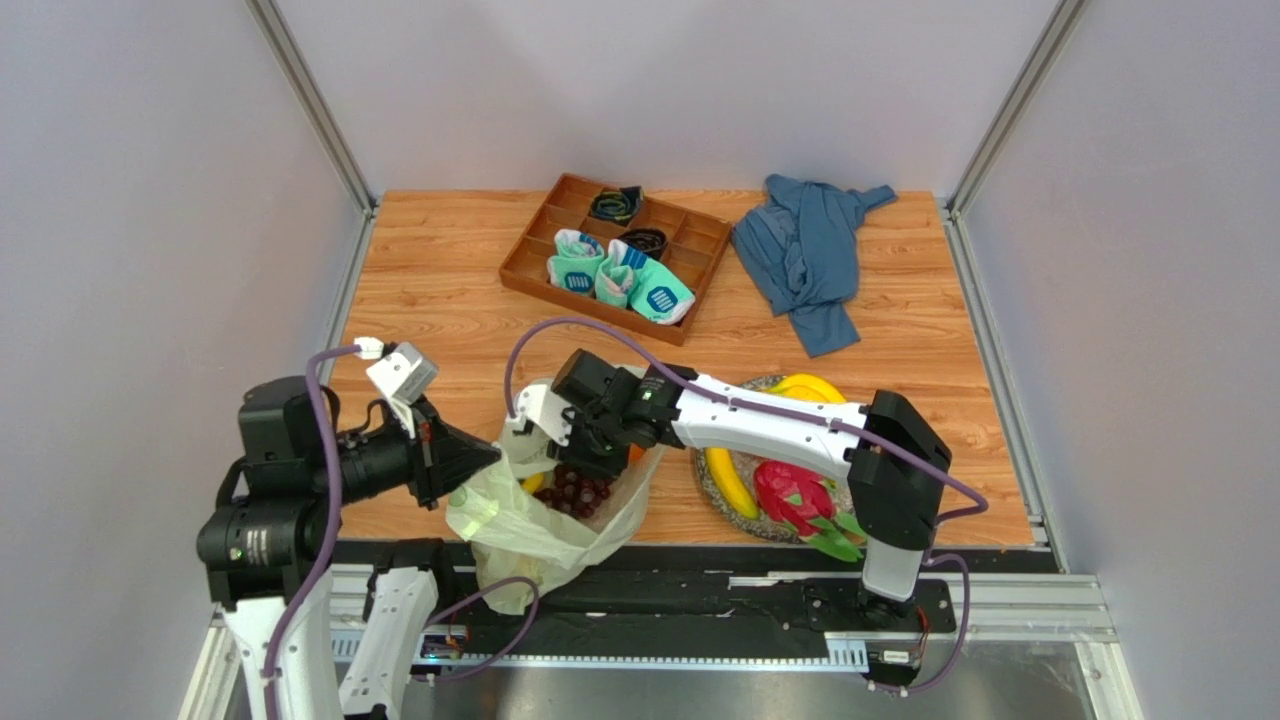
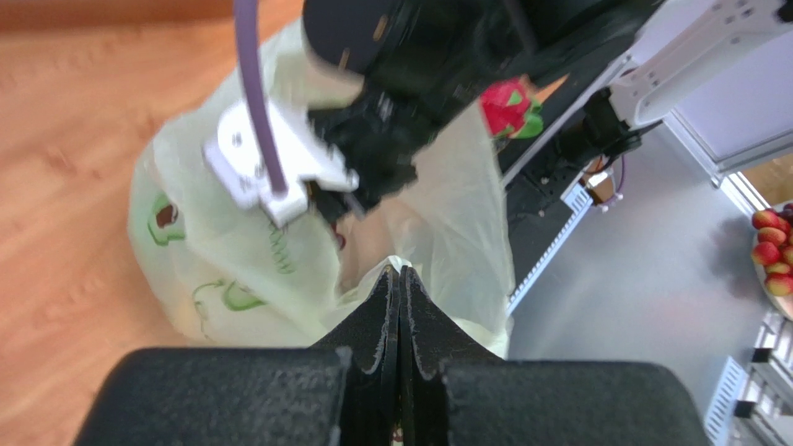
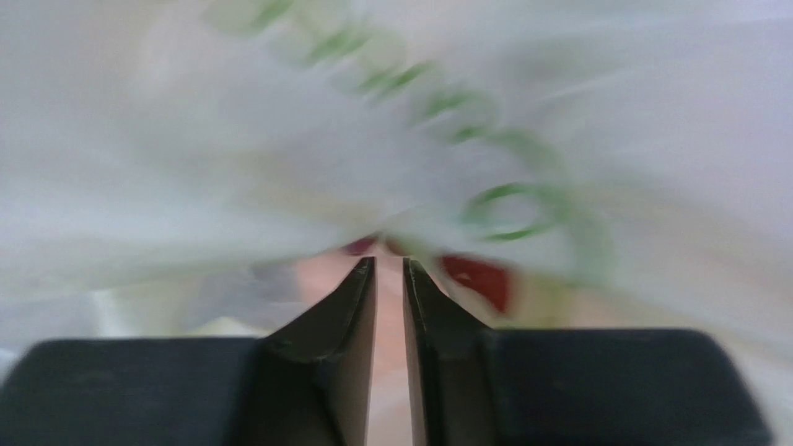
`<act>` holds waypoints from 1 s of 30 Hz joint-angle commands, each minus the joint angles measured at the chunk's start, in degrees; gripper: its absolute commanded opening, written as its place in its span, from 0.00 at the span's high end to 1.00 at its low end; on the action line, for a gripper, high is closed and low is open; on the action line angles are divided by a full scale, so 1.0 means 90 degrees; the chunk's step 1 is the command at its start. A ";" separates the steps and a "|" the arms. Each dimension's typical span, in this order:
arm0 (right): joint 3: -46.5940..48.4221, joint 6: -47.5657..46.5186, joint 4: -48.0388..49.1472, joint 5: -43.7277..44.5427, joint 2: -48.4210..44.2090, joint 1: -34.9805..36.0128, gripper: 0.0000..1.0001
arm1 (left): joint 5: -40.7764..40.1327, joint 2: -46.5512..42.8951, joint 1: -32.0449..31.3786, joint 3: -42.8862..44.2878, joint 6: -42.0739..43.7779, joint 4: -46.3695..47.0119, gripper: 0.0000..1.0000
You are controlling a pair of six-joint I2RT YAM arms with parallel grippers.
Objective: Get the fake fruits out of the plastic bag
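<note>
The plastic bag (image 1: 526, 518) sits at the near edge of the worktop (image 1: 451, 285), left of the middle, between the two arms, with its mouth held up and open. The left claw (image 1: 484, 453) is closed tight on the bag's left rim; its wrist view shows a sliver of pale film pinched at the tips of the left claw (image 2: 400, 271). The right claw (image 1: 579, 455) reaches down into the bag's mouth just above dark grapes (image 1: 579, 492). Its jaws stand a narrow slit apart, with nothing seen between them, and blurred bag film fills the view ahead of the right claw (image 3: 389, 265). Bananas (image 1: 732, 480) and a dragon fruit (image 1: 793, 495) lie on a woven plate (image 1: 759, 528) near the near right corner. A wooden tray (image 1: 526, 255) of rolled socks (image 1: 661, 293) sits towards the far edge, a blue garment (image 1: 812, 248) beside it.
</note>
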 commanded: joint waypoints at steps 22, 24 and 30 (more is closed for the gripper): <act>0.0207 -0.0677 0.0361 0.1161 0.0428 -0.0686 0.42 | -0.0603 -0.0134 0.0083 -0.1407 -0.0183 -0.0234 1.00; 0.0003 -0.0639 0.0438 0.1178 0.0428 -0.0686 0.42 | -0.0593 -0.0134 0.0092 -0.1407 -0.0173 -0.0234 1.00; 0.0011 -0.0697 0.0390 0.1578 0.0857 -0.0724 0.25 | -0.0535 -0.0037 0.0083 -0.1465 -0.0202 -0.0136 1.00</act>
